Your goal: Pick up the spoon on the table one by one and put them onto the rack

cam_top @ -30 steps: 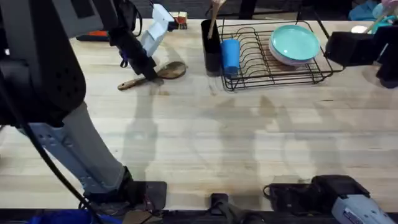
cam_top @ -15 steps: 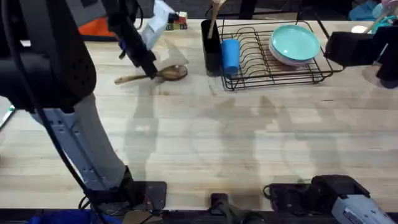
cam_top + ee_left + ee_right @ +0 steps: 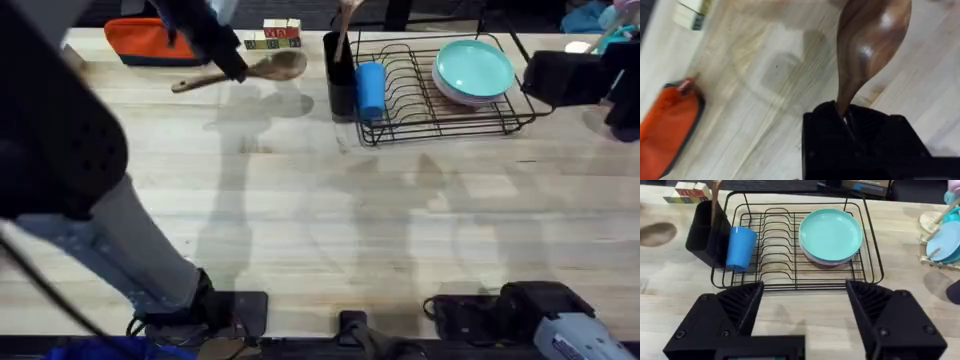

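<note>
Overhead, the left gripper (image 3: 232, 68) is clenched on the handle of the spoon (image 3: 250, 70), which hangs clear of the table (image 3: 330, 220) with its shadow spread on the planks below it. The bowl end points toward the rack (image 3: 440, 95) and sits just beside the black utensil cup (image 3: 340, 75), where 1 wooden handle already stands. A blue cup (image 3: 371, 90) leans in the rack slots next to that holder, and a teal plate (image 3: 473, 68) rests further along. An orange pouch (image 3: 150, 42) and some small blocks (image 3: 268, 38) lie behind the carried spoon.

From the left wrist, the spoon (image 3: 867, 45) rises out of the closed black fingers (image 3: 860, 145), gripped at the narrow neck just below the bowl, with bare wood grain and the orange pouch (image 3: 670, 125) underneath.

From the right wrist, the right gripper (image 3: 805, 325) is released, its 2 fingers spread wide and holding nothing, facing the rack (image 3: 795, 250) from the near side.

The step in hand looks like the carry: the spoon is lifted and nearly at the rack. The next move probably calls for bringing it over the utensil cup (image 3: 702, 227), tipping it upright, and lowering it in without knocking the blue cup (image 3: 739, 247).
</note>
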`<state>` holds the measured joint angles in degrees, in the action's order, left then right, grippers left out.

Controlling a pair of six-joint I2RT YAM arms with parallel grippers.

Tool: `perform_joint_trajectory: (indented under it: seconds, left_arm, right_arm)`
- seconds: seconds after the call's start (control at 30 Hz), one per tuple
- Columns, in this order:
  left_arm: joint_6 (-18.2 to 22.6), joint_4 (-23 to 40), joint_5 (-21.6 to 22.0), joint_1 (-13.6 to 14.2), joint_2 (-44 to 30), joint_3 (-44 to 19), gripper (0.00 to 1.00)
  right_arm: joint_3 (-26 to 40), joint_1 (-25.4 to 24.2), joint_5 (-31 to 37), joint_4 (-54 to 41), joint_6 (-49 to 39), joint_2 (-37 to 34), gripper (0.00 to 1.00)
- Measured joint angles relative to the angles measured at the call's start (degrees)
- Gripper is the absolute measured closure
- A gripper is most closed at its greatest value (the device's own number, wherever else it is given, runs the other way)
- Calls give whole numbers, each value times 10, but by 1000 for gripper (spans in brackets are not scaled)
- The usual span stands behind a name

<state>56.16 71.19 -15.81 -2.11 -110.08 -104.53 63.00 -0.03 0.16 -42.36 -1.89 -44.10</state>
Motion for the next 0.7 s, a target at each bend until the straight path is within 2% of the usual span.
perform_joint_trajectory:
  seconds: [0.2,0.4,0.5,0.67,0.7]
  left_arm:
    - [0,6,-30,0,68,-2,962]
    - [5,6,-97,0,112,-2,961]
    - [18,7,-158,0,123,-2,961]
    - [49,2,-285,0,125,-2,961]
    - [61,-20,-354,1,125,-2,961]
  right_arm:
    - [0,0,0,14,0,0,3]
    - [0,0,0,27,0,0,3]
    - [0,0,0,28,0,0,3]
    - [0,0,0,28,0,0,3]
    - [0,0,0,28,0,0,3]
